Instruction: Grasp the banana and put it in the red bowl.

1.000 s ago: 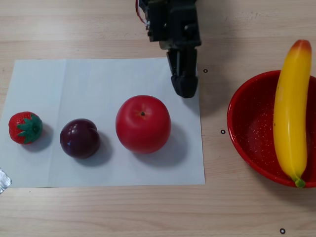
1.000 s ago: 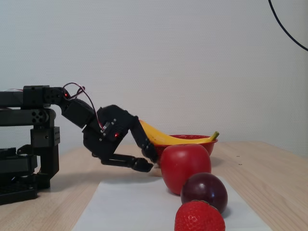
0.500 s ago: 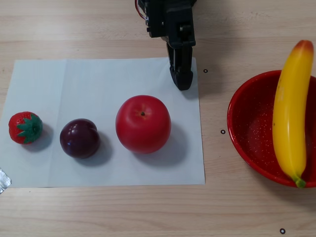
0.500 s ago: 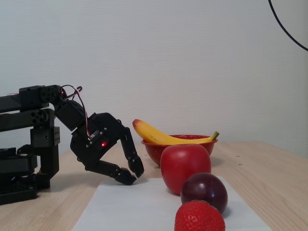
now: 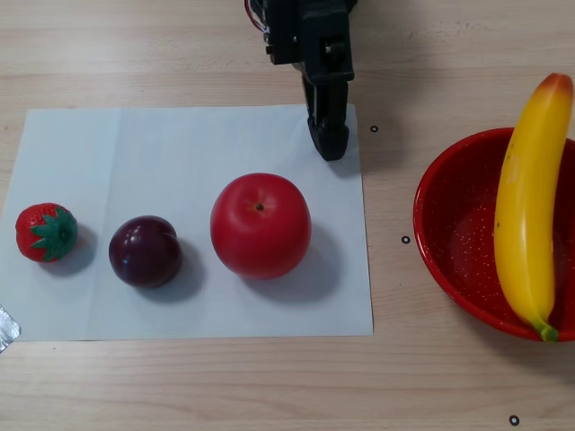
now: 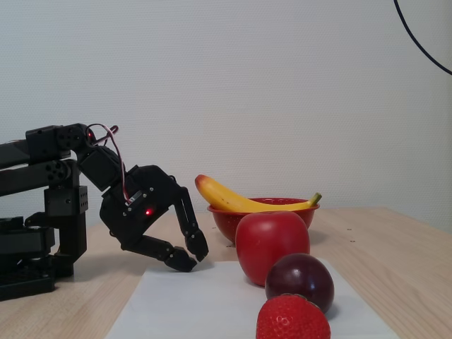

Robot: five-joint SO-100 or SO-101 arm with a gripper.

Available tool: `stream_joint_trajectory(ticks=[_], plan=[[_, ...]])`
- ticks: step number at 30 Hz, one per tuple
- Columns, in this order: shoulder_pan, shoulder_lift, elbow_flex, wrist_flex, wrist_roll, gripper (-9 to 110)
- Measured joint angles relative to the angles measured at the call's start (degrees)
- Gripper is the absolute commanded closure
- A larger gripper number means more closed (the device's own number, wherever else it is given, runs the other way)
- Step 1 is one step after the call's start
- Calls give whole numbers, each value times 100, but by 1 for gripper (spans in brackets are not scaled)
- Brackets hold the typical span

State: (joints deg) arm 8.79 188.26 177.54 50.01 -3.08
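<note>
1. The gripper (image 6: 195, 259) holds nothing; in the fixed view its two fingers meet at the tips, so I read it as pressed together. It hangs low over the far edge of the white paper sheet (image 5: 193, 224), just clear of it.
2. In the other view, the gripper (image 5: 330, 144) sits at about 1 o'clock from the red apple (image 5: 260, 224), near it but apart.
3. The banana (image 5: 528, 202) already lies across the red bowl (image 5: 454, 224), at roughly 3 o'clock from the gripper. Its orange-red tip overhangs the far rim and its green stem rests on the near rim. The fixed view confirms the banana (image 6: 244, 201) is propped on the red bowl (image 6: 263, 217), not down inside.
4. By my judgement the placing is done; what remains is a clean withdrawal.
5. To do that well: lift before swinging, and keep away from the bowl's rim, since a knock could roll the banana off.
6. Leave the apple, plum (image 5: 145, 250) and strawberry (image 5: 46, 232), lined up toward 9 o'clock, untouched.
</note>
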Motion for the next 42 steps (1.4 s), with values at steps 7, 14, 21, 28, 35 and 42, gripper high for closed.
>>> stream_joint_trajectory(ticks=[7, 14, 21, 28, 35, 42], plan=[[-18, 0, 0, 0, -167, 101], [-18, 0, 0, 0, -167, 101], [-18, 0, 0, 0, -167, 101], [-18, 0, 0, 0, -167, 101], [-18, 0, 0, 35, -167, 101], [-18, 0, 0, 35, -167, 101]])
